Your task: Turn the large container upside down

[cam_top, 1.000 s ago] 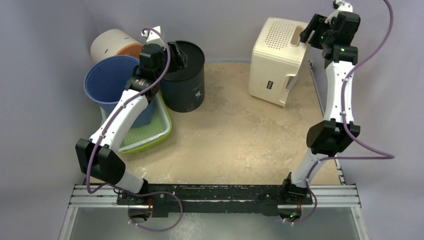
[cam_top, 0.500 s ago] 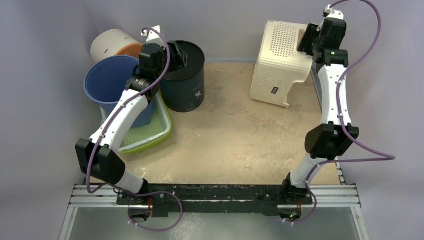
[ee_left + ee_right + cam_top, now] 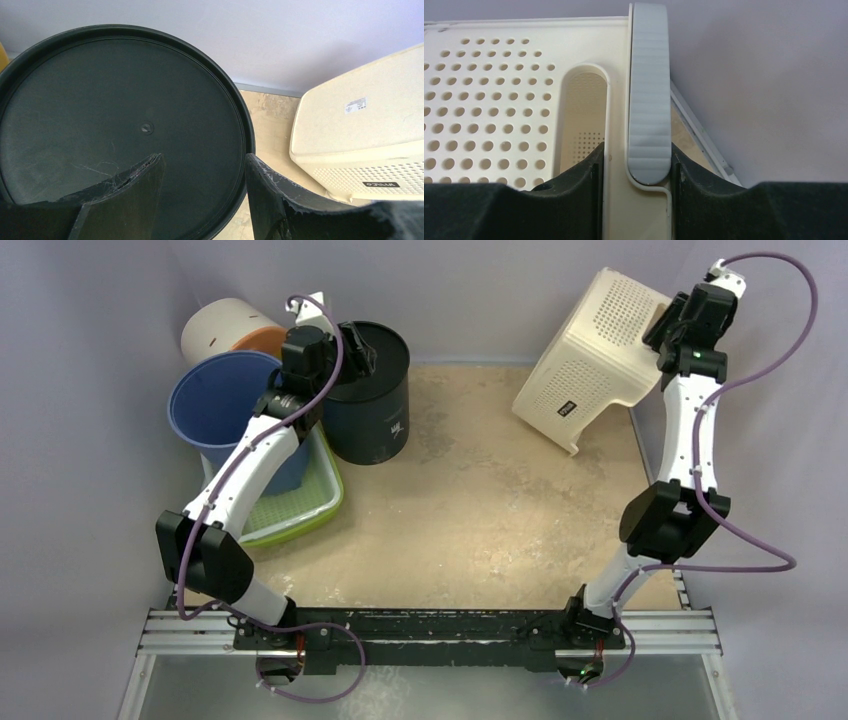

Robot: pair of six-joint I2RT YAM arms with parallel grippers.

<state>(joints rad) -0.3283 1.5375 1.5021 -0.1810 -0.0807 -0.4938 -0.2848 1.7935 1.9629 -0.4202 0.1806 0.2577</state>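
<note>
The large container is a cream perforated basket at the back right, tilted with its lower edge on the table. My right gripper is shut on its upper rim beside the handle slot. In the right wrist view my gripper clamps the cream rim and its grey grip strip. My left gripper hovers open over the edge of a dark round container. In the left wrist view my gripper straddles its rim. The basket also shows there.
A blue bucket stands on a green tray at the back left, with a white and orange cylinder behind it. The walls stand close behind and right of the basket. The sandy table top lies in front.
My right gripper has moved down and swung right, tipping the basket from flat on the table up onto its lower edge. The left arm has not moved.
</note>
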